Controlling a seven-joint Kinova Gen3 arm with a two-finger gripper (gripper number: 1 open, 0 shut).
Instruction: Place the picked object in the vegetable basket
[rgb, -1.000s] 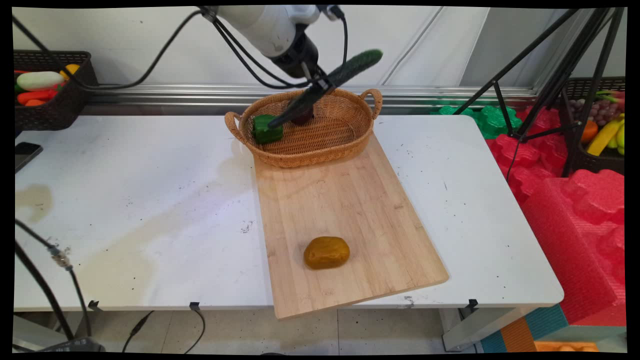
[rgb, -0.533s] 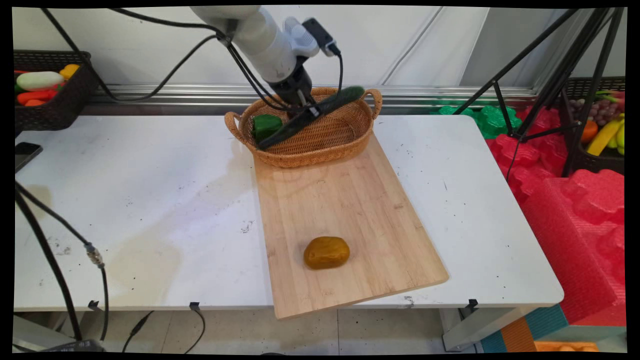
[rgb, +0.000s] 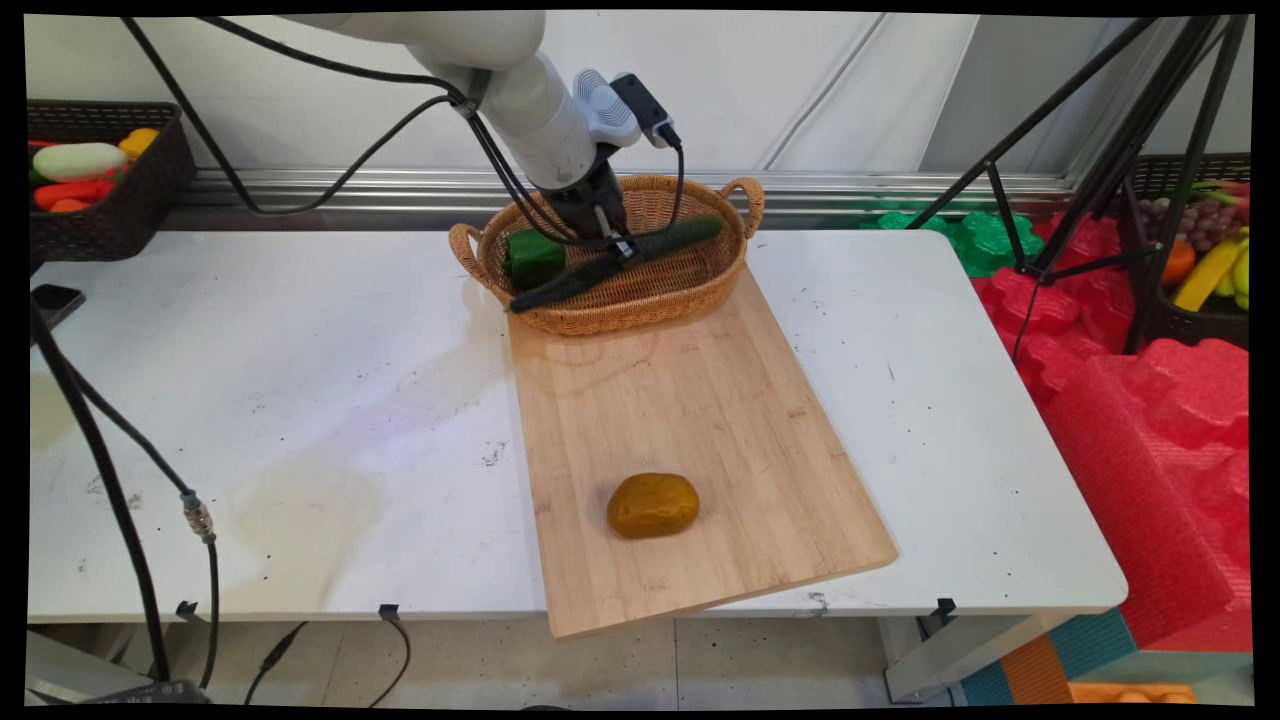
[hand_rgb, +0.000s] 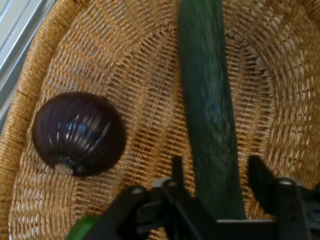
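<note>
The cucumber (rgb: 675, 238) (hand_rgb: 207, 100) lies slantwise in the basket (rgb: 620, 312) (hand_rgb: 140, 75). Its far end is low inside, near the right handle, and its near end sticks out over the front rim at the left. The gripper (rgb: 615, 250) (hand_rgb: 215, 167) is down inside the basket, straddling the cucumber near its middle. The hand view shows that it is open and standing just clear of the cucumber, not clamping it.

My judgement is that a long, smooth thing held at 1 spot near its middle will pivot easily. With 1 end propped on the rim, it could roll or tip outward unless it sits low against the weave.

Beside the cucumber on the basket floor are a dark red onion (hand_rgb: 77, 132) and a green pepper (rgb: 532, 255). The pepper sits close to the cucumber's near half.

The basket stands at the far end of a wooden cutting board (rgb: 700, 400). A brown potato (rgb: 653, 505) lies near the board's front, well apart from the basket. The board rests on the white table (rgb: 300, 400).
</note>
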